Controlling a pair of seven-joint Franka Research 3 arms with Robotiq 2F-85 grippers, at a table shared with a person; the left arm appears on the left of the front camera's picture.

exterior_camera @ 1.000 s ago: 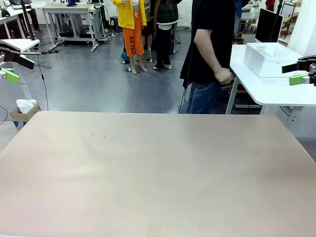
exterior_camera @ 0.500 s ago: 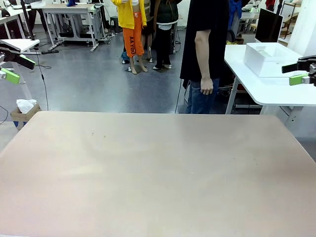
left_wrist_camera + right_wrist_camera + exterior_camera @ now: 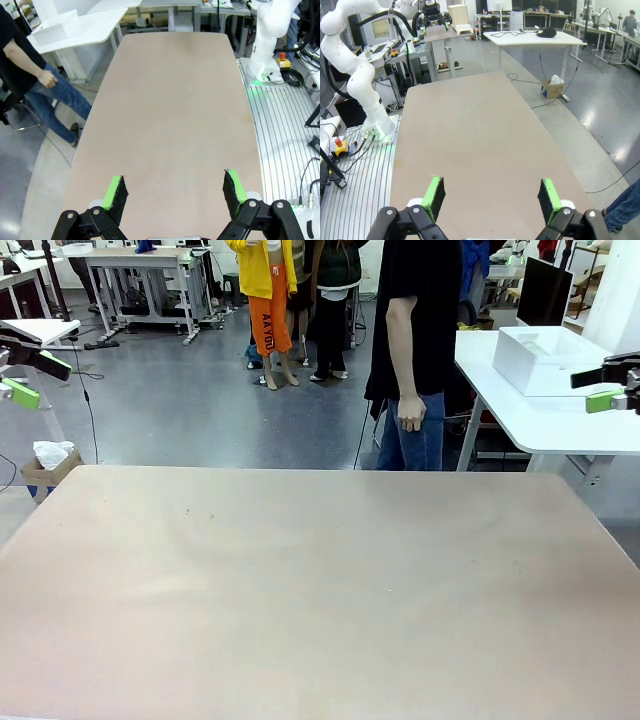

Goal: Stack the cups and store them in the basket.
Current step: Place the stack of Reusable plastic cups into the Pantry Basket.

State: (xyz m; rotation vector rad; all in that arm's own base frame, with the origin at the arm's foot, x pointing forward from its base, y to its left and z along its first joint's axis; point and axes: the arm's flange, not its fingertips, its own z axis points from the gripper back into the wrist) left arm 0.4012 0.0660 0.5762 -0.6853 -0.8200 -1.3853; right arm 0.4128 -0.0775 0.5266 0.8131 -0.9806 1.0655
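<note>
The cups are out of view. The basket (image 3: 545,358), a white rectangular bin, stands on a white side table beyond the far right corner; in the left wrist view the basket (image 3: 55,32) sits at the upper left. My left gripper (image 3: 35,380) hangs open, high at the picture's left edge, off the work table. My right gripper (image 3: 598,388) hangs open at the right edge, in front of the basket. In the wrist views, both the left gripper (image 3: 175,192) and the right gripper (image 3: 491,197) have wide-spread fingers with nothing between them, high above the bare tan tabletop (image 3: 320,580).
A person (image 3: 415,340) in a black shirt and jeans stands at the far side, right of centre, one hand (image 3: 410,420) hanging down. The white side table (image 3: 560,420) is beside the person. A cardboard box (image 3: 45,465) sits on the floor at far left.
The person has shifted slightly left, lowering the arm to hang straight. Both grippers have stayed still.
</note>
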